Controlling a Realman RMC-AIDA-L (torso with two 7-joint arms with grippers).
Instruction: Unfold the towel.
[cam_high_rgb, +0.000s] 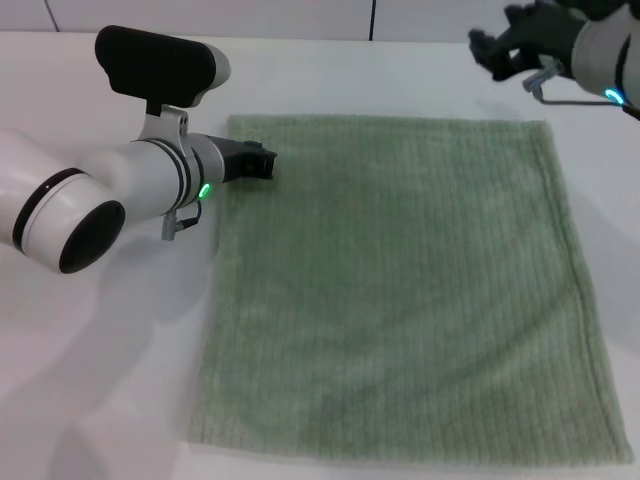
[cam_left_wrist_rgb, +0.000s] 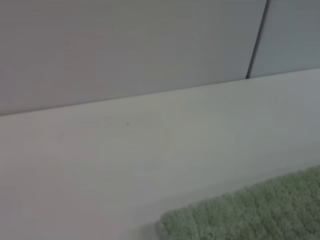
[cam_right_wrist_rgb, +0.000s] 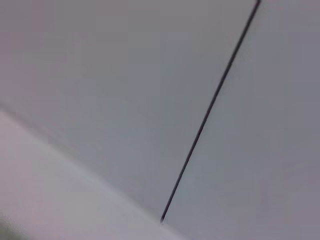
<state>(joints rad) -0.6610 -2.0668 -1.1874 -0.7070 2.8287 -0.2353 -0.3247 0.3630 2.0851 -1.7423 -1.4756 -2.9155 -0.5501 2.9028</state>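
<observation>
The pale sage-green towel (cam_high_rgb: 400, 290) lies spread flat on the white table (cam_high_rgb: 120, 380) as one large, roughly rectangular sheet. My left gripper (cam_high_rgb: 262, 163) sits low at the towel's far left corner, just over its edge. That fuzzy corner also shows in the left wrist view (cam_left_wrist_rgb: 250, 215). My right gripper (cam_high_rgb: 497, 47) is raised above the table beyond the towel's far right corner, open and empty, clear of the cloth. The right wrist view shows only wall and table.
A pale wall with a dark vertical seam (cam_left_wrist_rgb: 257, 40) runs along the back of the table. Bare table surface lies left of the towel and behind it (cam_left_wrist_rgb: 150, 150). The towel's near edge reaches almost to the bottom of the head view.
</observation>
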